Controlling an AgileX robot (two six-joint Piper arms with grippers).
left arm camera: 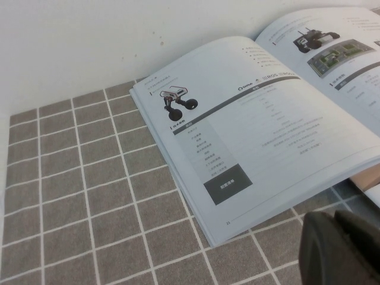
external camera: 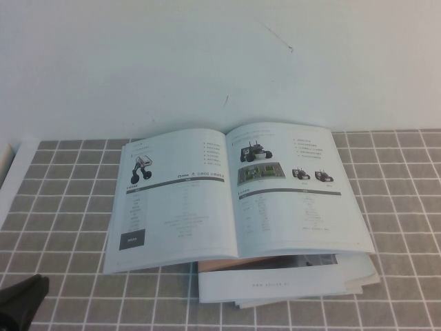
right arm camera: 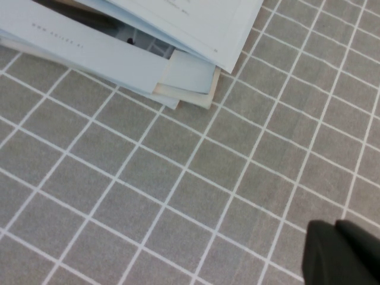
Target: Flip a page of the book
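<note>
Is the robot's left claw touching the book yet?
Apart. The left wrist view shows grey tiled cloth between the left gripper and the book. The right gripper, shut, hangs over bare tiles.

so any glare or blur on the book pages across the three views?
High view: book evenly lit, no glare, small print soft. Left wrist view: left gripper dark and blurred. Right wrist view: right gripper blurred too, tiled cloth fairly sharp.

grey tiled cloth (external camera: pixel 62 207), stacked booklets (external camera: pixel 289 283)
</note>
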